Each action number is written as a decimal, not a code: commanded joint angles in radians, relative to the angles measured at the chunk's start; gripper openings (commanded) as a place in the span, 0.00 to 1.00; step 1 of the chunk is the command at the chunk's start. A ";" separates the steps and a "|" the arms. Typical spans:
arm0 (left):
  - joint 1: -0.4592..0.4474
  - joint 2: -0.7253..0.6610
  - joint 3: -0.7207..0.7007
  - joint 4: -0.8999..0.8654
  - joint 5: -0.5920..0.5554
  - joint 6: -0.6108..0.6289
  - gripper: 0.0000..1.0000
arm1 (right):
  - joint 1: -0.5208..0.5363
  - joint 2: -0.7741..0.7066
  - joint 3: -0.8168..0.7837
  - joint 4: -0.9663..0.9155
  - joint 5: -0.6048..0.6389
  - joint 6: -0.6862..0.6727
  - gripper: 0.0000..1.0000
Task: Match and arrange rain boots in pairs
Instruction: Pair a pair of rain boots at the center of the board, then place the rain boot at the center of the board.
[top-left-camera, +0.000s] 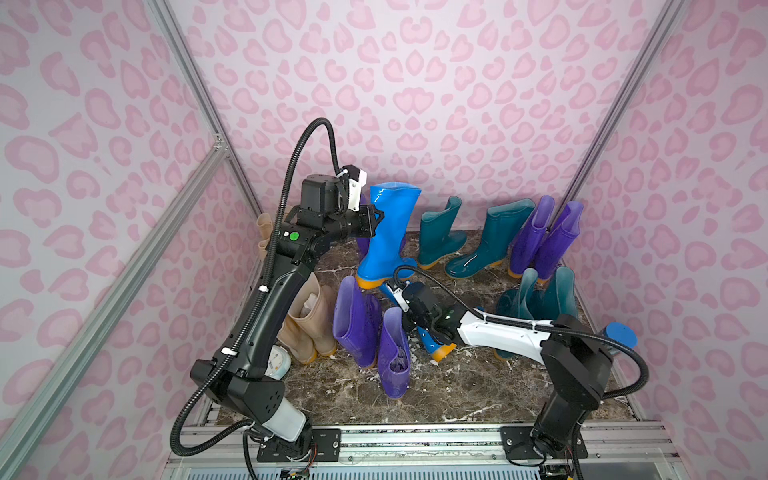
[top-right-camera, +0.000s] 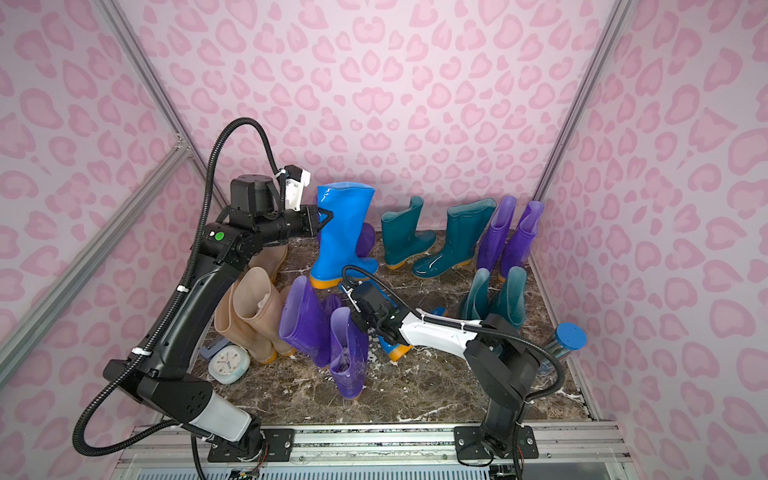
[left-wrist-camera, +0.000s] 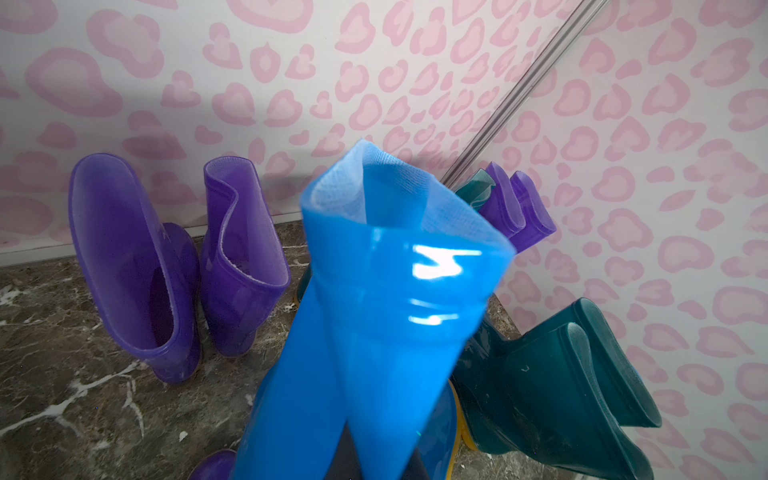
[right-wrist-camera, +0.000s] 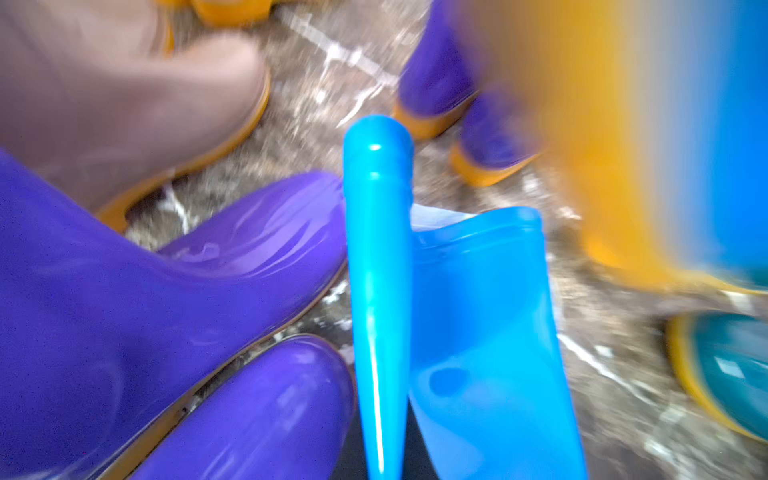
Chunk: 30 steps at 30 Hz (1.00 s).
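The left tool (top-left-camera: 375, 219) is pinched tight on the standing blue boot (top-left-camera: 388, 241), far in the middle. The right tool (top-left-camera: 394, 289) is pinched on the fallen blue boot (top-left-camera: 437, 348), nearer. Lift it slowly and stand it beside its twin. Pink spotty walls (top-left-camera: 415, 83) close in the crowded dark desk (top-left-camera: 457, 386).

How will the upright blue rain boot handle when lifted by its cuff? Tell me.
Probably floppy: the upright blue rain boot creases where the left gripper pinches its cuff. Likely slippery, given its glossy glare. Its thick orange sole may make it swing.
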 joint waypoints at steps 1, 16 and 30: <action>-0.001 0.012 0.025 0.123 0.028 -0.030 0.02 | -0.012 -0.060 -0.032 0.014 0.043 0.047 0.00; -0.135 0.142 0.061 0.238 -0.051 -0.172 0.02 | -0.039 -0.544 -0.364 0.083 0.210 0.297 0.00; -0.306 0.073 -0.274 0.392 -0.273 -0.246 0.02 | -0.045 -0.775 -0.530 0.160 0.320 0.470 0.00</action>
